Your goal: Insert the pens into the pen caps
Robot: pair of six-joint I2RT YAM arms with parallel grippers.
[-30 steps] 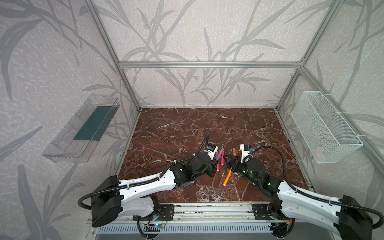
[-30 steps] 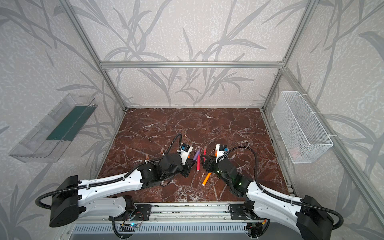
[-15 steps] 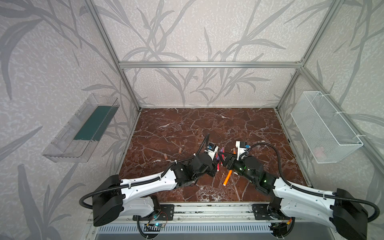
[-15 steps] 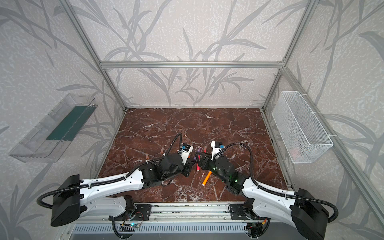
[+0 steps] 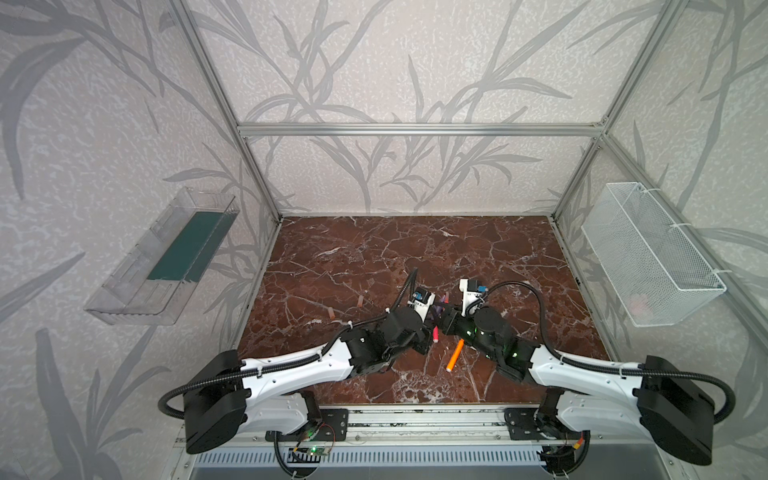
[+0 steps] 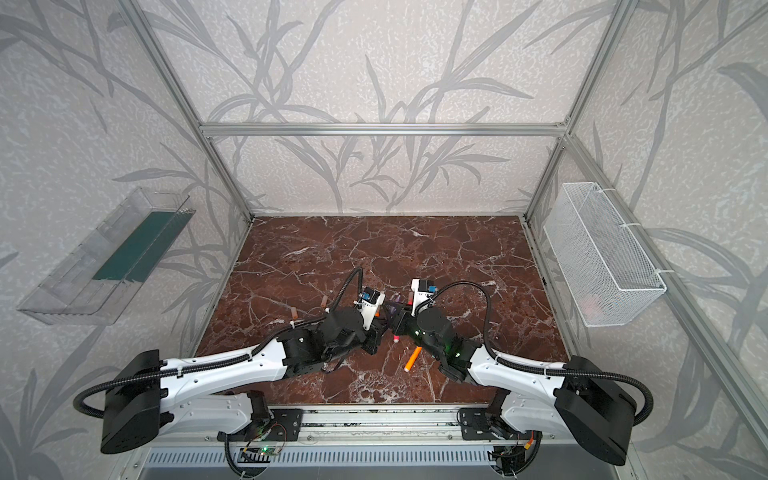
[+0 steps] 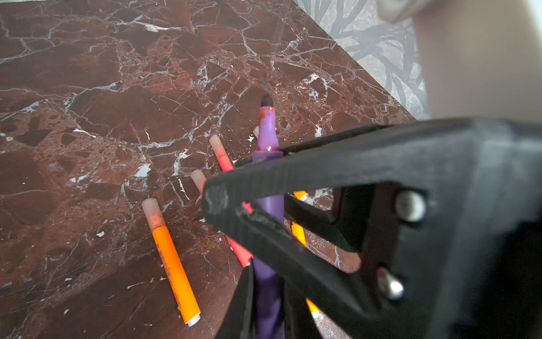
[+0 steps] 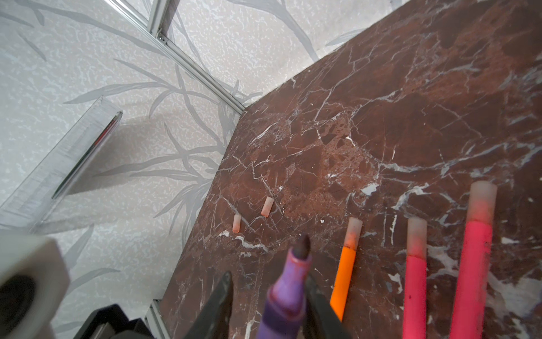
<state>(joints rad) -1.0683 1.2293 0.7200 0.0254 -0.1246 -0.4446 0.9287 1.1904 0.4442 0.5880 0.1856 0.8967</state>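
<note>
Well, my left wrist view shows the left gripper (image 7: 268,311) clamped shut on the purple pen (image 7: 266,132), its dark tip bare, with capped pens (image 7: 173,264) lying on the table (image 7: 88,88) beneath. My right wrist view adds what that one hides: the right gripper (image 8: 268,280) straddles the same pen near its tip, jaws narrowly open, one finger touching it and a gap at the other. It also catches two loose caps (image 8: 267,207) near the table's edge. Both top views bury the grip behind the wrists.
</note>
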